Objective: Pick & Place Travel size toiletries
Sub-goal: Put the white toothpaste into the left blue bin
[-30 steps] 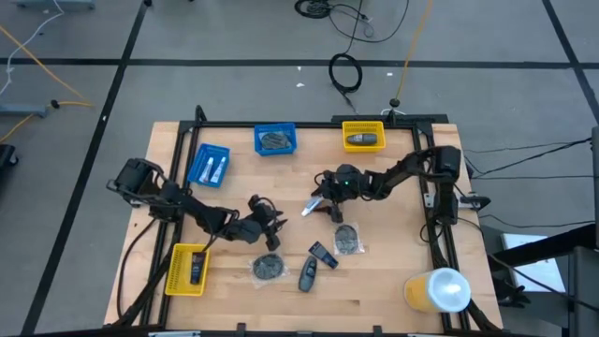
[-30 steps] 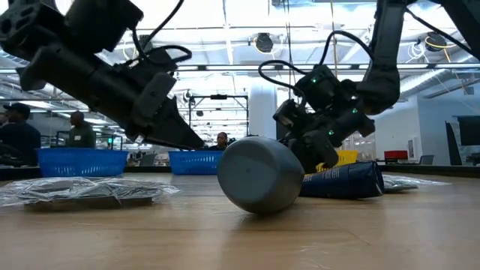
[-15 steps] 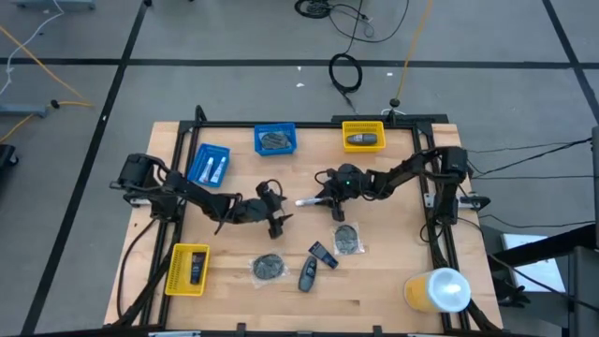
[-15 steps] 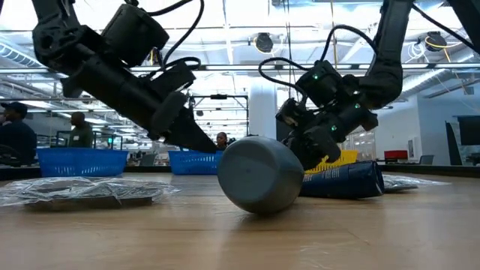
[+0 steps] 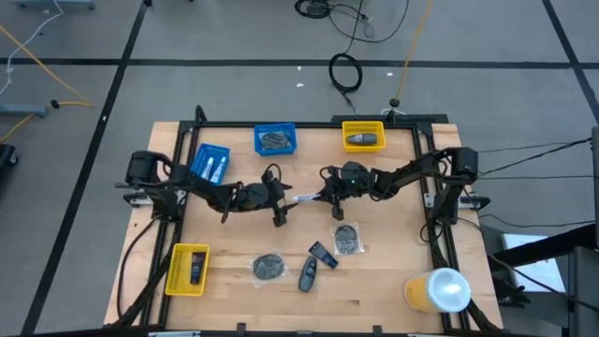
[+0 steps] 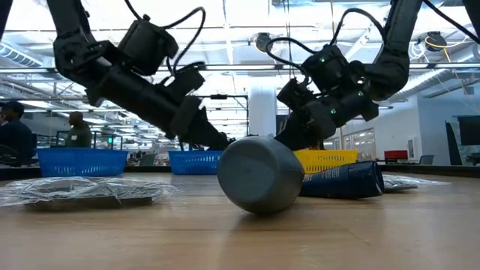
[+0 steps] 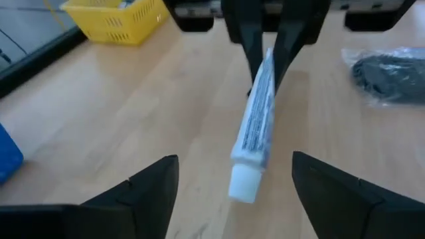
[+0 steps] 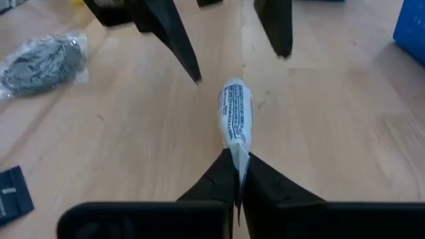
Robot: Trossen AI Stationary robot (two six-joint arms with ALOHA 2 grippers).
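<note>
- Near the middle of the wooden table (image 5: 393,300), held clear of the boards: a small white tube (image 5: 305,198) with blue print, lying roughly level between the two grippers.
- Pinched at its flat crimped end by the right gripper (image 8: 238,174), fingers clenched tight on it; tube (image 8: 233,119) pointing straight away from those fingers, cap end farthest out.
- Facing it from the opposite side, the left gripper (image 7: 236,176), fingers spread wide and gripping nothing; the white cap of the tube (image 7: 255,133) reaching just in between the two open fingertips, touching neither as far as can be told.
- In the low view, both grippers meeting above the table behind a grey round-ended container (image 6: 259,174) lying on its side; tube itself hidden there.
- Nearer the front edge: two bagged dark-grey pads (image 5: 269,267) (image 5: 348,239) and two dark oblong pieces (image 5: 322,254) (image 5: 307,275), all apart from both grippers.
- Along the far edge: two blue bins (image 5: 208,165) (image 5: 275,139) and a yellow bin (image 5: 363,136), each with items inside; another yellow bin (image 5: 188,270) at the near left corner.
</note>
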